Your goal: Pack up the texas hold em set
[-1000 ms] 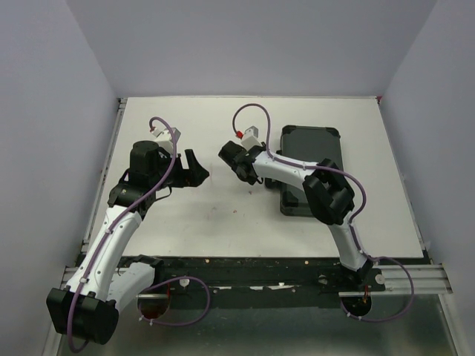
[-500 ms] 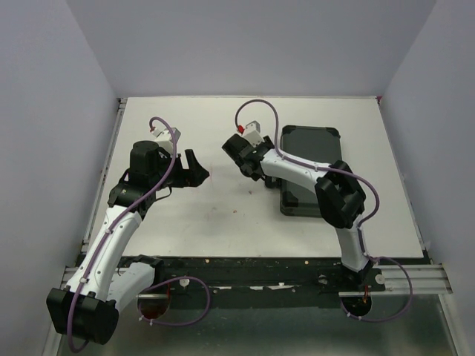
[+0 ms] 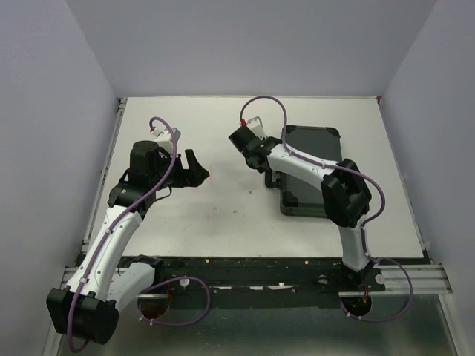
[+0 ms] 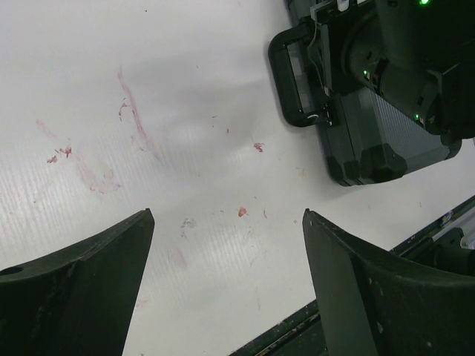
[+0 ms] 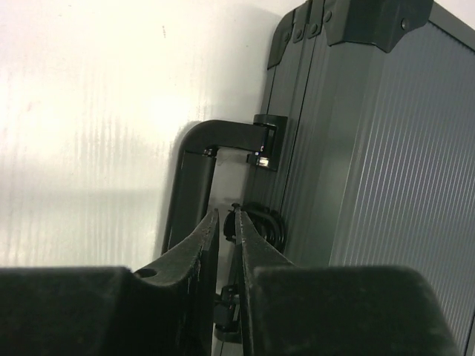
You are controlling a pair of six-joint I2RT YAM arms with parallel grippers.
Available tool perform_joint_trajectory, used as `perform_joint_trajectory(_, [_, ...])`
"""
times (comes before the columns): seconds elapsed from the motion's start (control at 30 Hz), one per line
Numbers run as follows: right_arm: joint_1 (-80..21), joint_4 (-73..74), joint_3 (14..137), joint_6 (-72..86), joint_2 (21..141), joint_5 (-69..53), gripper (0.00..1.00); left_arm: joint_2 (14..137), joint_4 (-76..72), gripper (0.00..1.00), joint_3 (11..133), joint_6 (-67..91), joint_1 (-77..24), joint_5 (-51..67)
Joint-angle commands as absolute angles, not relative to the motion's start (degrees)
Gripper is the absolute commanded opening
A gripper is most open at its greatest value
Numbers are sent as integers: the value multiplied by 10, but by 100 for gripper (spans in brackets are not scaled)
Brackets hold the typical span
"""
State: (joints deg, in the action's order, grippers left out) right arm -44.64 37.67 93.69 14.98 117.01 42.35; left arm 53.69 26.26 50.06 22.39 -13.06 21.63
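A: What takes up the most room?

B: The white table (image 3: 185, 222). On its right half lies the black case (image 3: 315, 139) of the texas hold em set, flat and with the lid down. The ribbed lid faces up in the right wrist view (image 5: 386, 148).

A: And the arms?

B: The left arm (image 3: 111, 237) reaches up over the left half of the table. The right arm (image 3: 349, 222) bends across the case towards its left edge.

A: How do the tools stand?

B: The left gripper (image 3: 199, 169) hangs over bare table, well apart from the case. Its fingers are spread wide in its own camera (image 4: 228, 222), with nothing between them. The right gripper (image 3: 258, 157) sits at the case's left side. Its tips (image 5: 226, 213) are nearly pressed together, with only a thin slit between them.

A: Is it pinching anything?

B: I see nothing caught in that slit. The tips lie over the gap between the handle (image 5: 194, 185) and the case's edge, and I cannot tell whether they touch either.

A: Anything smaller?

B: A round black fitting (image 5: 263, 222) on the case's edge, just beside the tips. The handle also shows from the left wrist (image 4: 286, 81). Faint red smears (image 4: 133, 119) mark the table between the two grippers
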Motion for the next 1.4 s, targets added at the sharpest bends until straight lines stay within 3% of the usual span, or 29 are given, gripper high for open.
perform_joint_trajectory(0.0, [-432, 390, 951, 160, 1196, 395, 21, 533, 260, 90, 492, 223, -127, 228])
perform_joint_trajectory(0.77, [-423, 431, 936, 197, 1222, 403, 8, 533, 260, 90, 492, 223, -127, 229])
perform_joint_trajectory(1.37, [-422, 423, 906, 211, 1226, 379, 5, 533, 259, 90, 491, 223, -126, 231])
